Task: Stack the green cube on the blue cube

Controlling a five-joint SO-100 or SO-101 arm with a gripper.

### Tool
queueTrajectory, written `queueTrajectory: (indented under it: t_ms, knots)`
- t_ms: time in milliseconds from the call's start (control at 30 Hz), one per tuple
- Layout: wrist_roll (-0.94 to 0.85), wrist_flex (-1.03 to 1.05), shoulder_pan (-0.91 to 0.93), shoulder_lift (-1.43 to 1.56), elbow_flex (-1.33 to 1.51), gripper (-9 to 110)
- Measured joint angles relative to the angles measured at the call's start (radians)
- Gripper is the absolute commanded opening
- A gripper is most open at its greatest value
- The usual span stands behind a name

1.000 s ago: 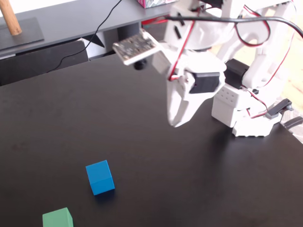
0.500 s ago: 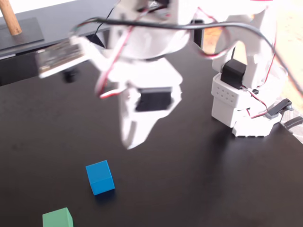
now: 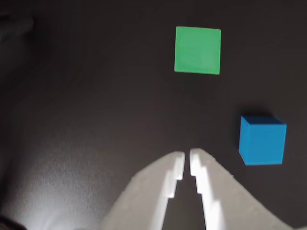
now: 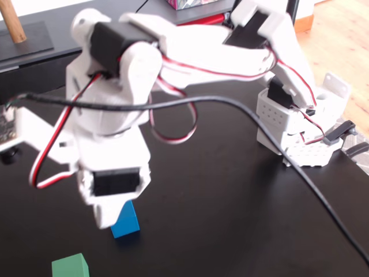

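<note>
Black matte bench (image 4: 230, 219) carries everything, and both views show it bare apart from the two cubes and the arm.

At the far left of the fixed view, a wooden dowel (image 4: 11, 22) stands on a dark slab on the grey shelf behind the bench. Lower down, near the bottom edge, the green cube (image 4: 70, 268) sits flat on the bench, partly cut off by the frame. Just to its right and a little farther back is the blue cube (image 4: 125, 220), also resting on the bench; its upper part is hidden behind the white wrist housing of the arm (image 4: 112, 173), which hangs above it. The two cubes are near each other but apart. Red and white wires and a thick black cable (image 4: 277, 144) loop around the arm. Further right, the arm's white base (image 4: 294, 127) stands on the bench, well away from the cubes.

In the wrist view, the two white fingers (image 3: 170, 177) rise from the bottom edge with their tips nearly touching, only a thin slit between them, holding nothing; the gripper (image 3: 187, 160) hovers over bare bench. The green cube (image 3: 197, 50) lies ahead of the tips, slightly to the right, seen square-on from above. The blue cube (image 3: 262, 140) is to the right of the fingertips, clear of them.
</note>
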Motion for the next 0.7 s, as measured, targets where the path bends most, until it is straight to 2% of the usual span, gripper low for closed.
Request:
queueTrajectory:
  t_ms: [233,467,600,700]
  knots:
    - [0.0,-0.049,0.017,-0.146,-0.137,5]
    - [0.02,-0.117,0.058,-0.201,-0.161,29]
    - [0.06,-0.161,0.092,-0.201,-0.156,30]
    - [0.04,-0.173,0.109,-0.201,-0.12,39]
